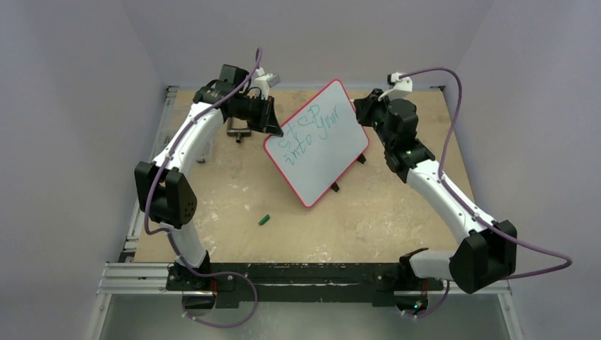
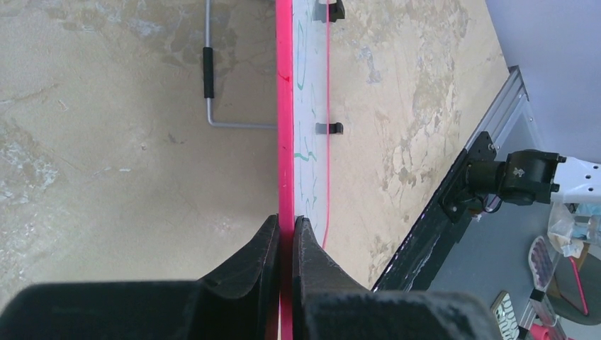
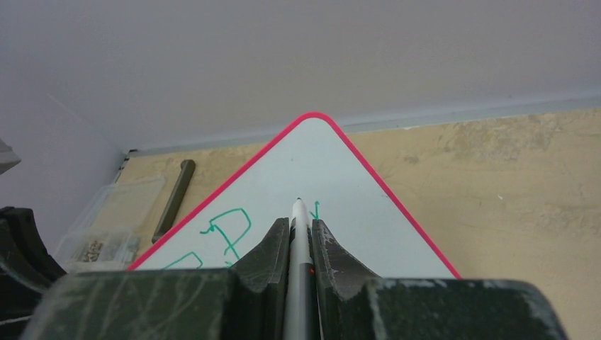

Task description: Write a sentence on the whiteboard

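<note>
Left: the left hand (image 2: 285, 221) is clenched on the red rim of the whiteboard (image 2: 284, 106), one finger on each face, so the board appears edge-on in the left wrist view; right: the right hand (image 3: 301, 223) is clenched on a marker (image 3: 299, 237), whose tip juts just past the fingertips and sits at, or just above, the white face near a rounded corner of the whiteboard (image 3: 319, 156); contact cannot be confirmed. From above, the whiteboard (image 1: 322, 170) sits tilted between the two arms over the far half of the table (image 1: 234, 191), about mid-width; whether its lower corner rests on the table cannot be told. The sentence (image 1: 310, 131) so far shows green words in two lines, "step" and "into your". Small black feet (image 1: 334, 188) project from the board's back. A green cap (image 1: 264, 220) lies apart on the table, nearer the near edge; a bent metal rod (image 2: 209, 92) lies beside the board on the left arm's side.

Handling, as judged: the board is probably light, thin and stiff, with a slick face that offers poor purchase; the rim is the sensible place to pinch it. Held at one edge only, it may pivot or give under pen pressure; light strokes are advisable. The marker is slim and smooth; a hold close to the tip limits wobble.
</note>
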